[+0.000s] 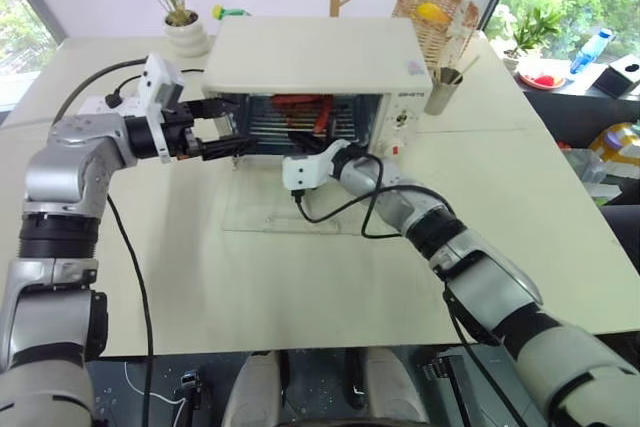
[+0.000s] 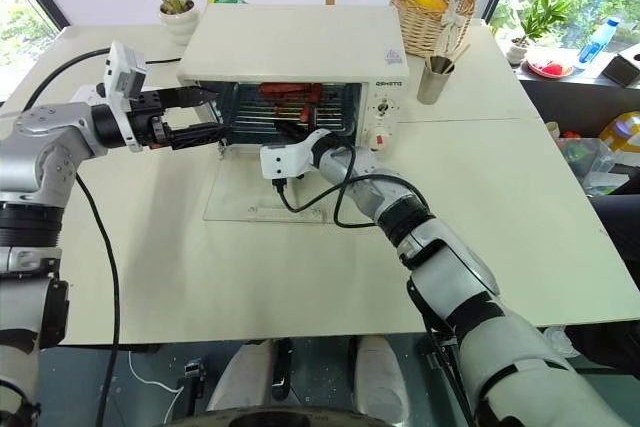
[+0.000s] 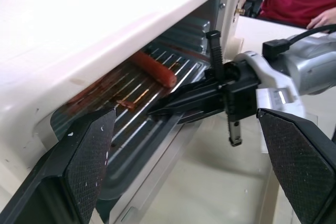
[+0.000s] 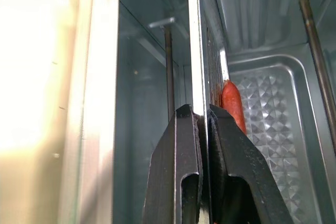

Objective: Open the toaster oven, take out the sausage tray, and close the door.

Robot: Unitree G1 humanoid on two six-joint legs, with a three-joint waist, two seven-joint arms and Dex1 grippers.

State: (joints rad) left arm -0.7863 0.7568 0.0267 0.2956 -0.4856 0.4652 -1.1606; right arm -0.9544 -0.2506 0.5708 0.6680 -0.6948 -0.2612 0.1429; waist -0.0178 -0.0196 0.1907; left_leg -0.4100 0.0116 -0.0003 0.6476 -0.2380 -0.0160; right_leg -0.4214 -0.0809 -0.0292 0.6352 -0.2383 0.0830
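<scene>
Right claw (image 4: pixel 205 116) clamped on sausage tray (image 3: pixel 157 108) rim, left claw (image 3: pixel 189 150) agape

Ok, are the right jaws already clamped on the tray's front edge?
Yes: in the right wrist view the right gripper has its jaws pinched shut on the thin front rim of the sausage tray.
</scene>
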